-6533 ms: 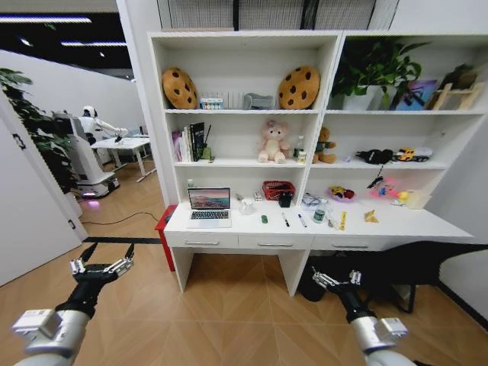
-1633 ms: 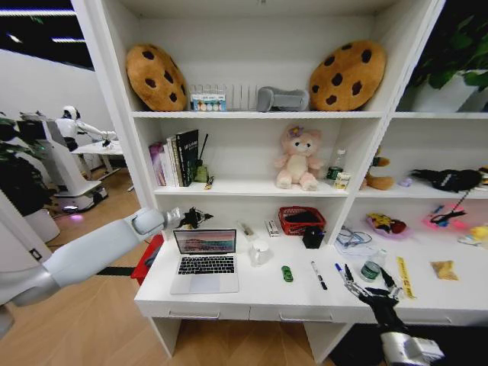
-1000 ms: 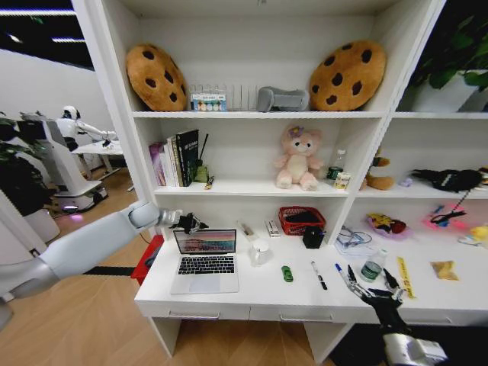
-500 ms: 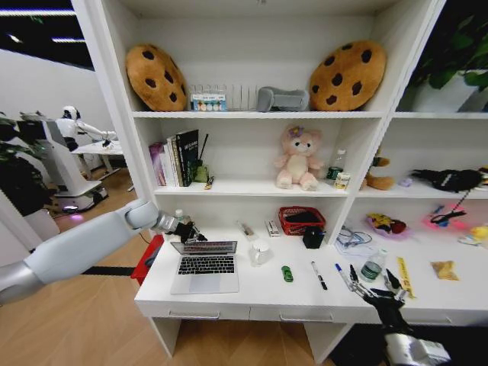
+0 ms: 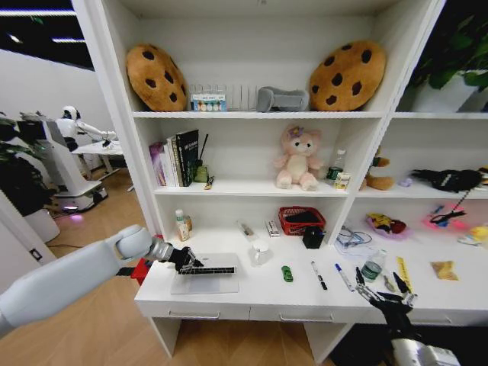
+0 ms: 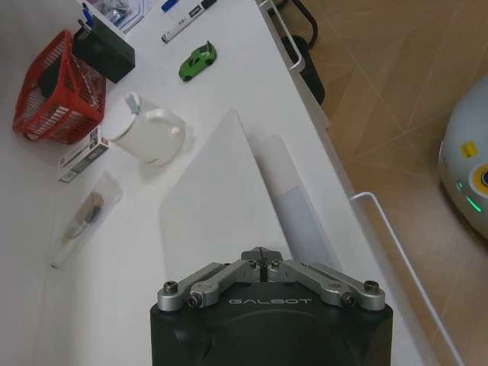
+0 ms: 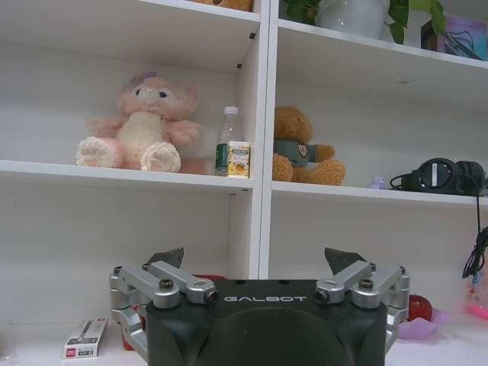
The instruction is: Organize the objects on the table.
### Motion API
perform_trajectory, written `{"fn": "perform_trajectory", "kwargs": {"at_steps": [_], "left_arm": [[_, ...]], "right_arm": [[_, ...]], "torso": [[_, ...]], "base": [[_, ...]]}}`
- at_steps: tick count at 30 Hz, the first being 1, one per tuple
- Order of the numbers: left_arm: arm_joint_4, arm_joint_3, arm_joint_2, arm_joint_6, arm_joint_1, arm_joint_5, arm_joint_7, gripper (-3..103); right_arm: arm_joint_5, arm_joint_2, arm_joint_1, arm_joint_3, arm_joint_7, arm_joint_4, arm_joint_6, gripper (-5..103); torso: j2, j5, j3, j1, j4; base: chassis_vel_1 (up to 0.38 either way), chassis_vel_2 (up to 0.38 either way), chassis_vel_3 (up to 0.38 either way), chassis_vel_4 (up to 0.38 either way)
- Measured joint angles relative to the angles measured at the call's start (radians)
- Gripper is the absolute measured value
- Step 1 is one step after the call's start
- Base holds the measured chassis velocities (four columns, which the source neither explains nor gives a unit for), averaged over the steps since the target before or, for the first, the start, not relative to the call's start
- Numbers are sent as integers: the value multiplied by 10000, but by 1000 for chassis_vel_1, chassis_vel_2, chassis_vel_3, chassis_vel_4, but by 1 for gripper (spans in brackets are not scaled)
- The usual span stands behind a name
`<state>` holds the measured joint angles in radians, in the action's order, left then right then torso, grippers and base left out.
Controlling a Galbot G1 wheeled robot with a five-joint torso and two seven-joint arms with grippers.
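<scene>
— Where is the laptop (image 5: 204, 276) in relation to your left gripper (image 5: 185, 261)?

— It lies right under it. My left gripper rests on the lid near the left end of its front edge, fingers pressed together, and nothing is pinched between them. The lid is only partly down; a strip of keyboard and the palm rest still show in front of it. From my left wrist the lid (image 6: 221, 206) is a plain pale silver slab.

— And where does it sit on the desk (image 5: 252, 297)?

— At the left end, near the front edge above the drawers. A white mug (image 5: 260, 252) stands just beside it on the right, then a small green toy car (image 5: 287, 273), then the pens (image 5: 319, 275).

— Your right gripper (image 5: 383, 290)?

— It hovers at the desk's front edge, near the small jar (image 5: 371, 268), fingers spread wide, holding nothing.
</scene>
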<state>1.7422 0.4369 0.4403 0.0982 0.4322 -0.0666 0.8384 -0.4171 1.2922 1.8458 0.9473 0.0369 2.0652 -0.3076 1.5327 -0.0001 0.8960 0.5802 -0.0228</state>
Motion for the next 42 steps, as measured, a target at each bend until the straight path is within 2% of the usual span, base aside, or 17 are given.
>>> {"fn": "perform_trajectory", "kwargs": {"at_steps": [2, 4, 5, 7, 8, 11, 13, 14, 15, 16, 18, 21, 28, 32, 34, 39, 42], "left_arm": [[220, -1277, -152, -68, 1512, 1, -397, 0], [571, -3416, -439, -285, 3809, -400, -1492, 0], [571, -3416, -439, -285, 3809, -400, -1492, 0], [1161, -5103, -942, -927, 5919, -2273, -3809, 0], [1161, -5103, -942, -927, 5919, -2273, -3809, 0], [1574, -5797, -786, -1725, 6863, -4351, -7128, 0], [1618, -5843, -731, -1828, 6874, -4602, -7464, 0], [1755, -5972, -578, -2076, 6828, -5245, -8263, 0], [1998, -6231, -311, -2484, 6724, -6126, -9511, 11], [1998, -6231, -311, -2484, 6724, -6126, -9511, 11], [2217, -6798, 267, -3008, 6621, -6823, -11479, 17], [2411, -7867, 894, -3374, 6857, -6975, -12386, 33], [3073, -9628, 1788, -3600, 8010, -7245, -13528, 49], [3980, -11673, 2333, -4171, 9726, -7142, -13684, 71], [4656, -13104, 2805, -4445, 10944, -6928, -12865, 82], [5500, -14780, 3538, -4485, 12391, -6671, -11476, 93], [5984, -15306, 3958, -4566, 12834, -6680, -11287, 99]], "right_arm": [[54, 34, -26, -8, 0, 11, -1, 100], [140, 89, -65, -96, 42, 66, 27, 100], [140, 89, -65, -96, 42, 66, 27, 100], [252, 105, -114, -248, 132, 210, 186, 100], [252, 105, -114, -248, 132, 210, 186, 100], [318, 108, -68, -295, 183, 430, 420, 100], [325, 108, -66, -296, 203, 458, 457, 100], [334, 100, -70, -305, 264, 529, 570, 100], [306, 29, -94, -331, 433, 613, 854, 100], [306, 29, -94, -331, 433, 613, 854, 100], [199, -171, -72, -318, 726, 730, 1431, 100], [-219, -519, 270, -198, 878, 993, 2322, 100], [-717, -1304, 587, -154, 981, 1372, 3304, 100], [-832, -1880, 511, -256, 922, 1581, 3456, 100], [-965, -2162, 379, -392, 1025, 1688, 3621, 100], [-983, -2423, 311, -512, 995, 1778, 3753, 100], [-983, -2488, 361, -540, 877, 1854, 3713, 100]], "torso": [[0, -9, 0, 0, 2], [1, -2, -1, -1, 4], [1, -2, -1, -1, 4], [1, 6, 0, -1, 7], [1, 6, 0, -1, 7], [1, -3, 0, -2, 6], [1, -5, 0, -1, 6], [1, -4, -1, -1, 2], [1, 3, 0, -1, -2], [1, 3, 0, -1, -2], [0, 1, 1, 0, 0], [0, 2, 1, 0, -1], [0, 0, 1, 0, 0], [0, 1, 1, 0, 1], [0, 2, 0, -1, 3], [0, 3, 0, -1, 4], [0, 3, 0, -1, 3]], "base": [[0, 0, 0, 0], [0, 0, 0, 0], [0, 0, 0, 0], [0, 0, 0, 0], [0, 0, 0, 0], [0, 0, 0, 0], [0, 0, 0, 0], [0, 0, 0, 0], [0, 0, 0, 0], [0, 0, 0, 0], [0, 0, 0, 0], [0, 0, 0, 0], [0, 0, 0, 0], [0, 0, 0, 0], [0, 0, 0, 0], [0, 0, 0, 0], [0, 0, 0, 0]]}}
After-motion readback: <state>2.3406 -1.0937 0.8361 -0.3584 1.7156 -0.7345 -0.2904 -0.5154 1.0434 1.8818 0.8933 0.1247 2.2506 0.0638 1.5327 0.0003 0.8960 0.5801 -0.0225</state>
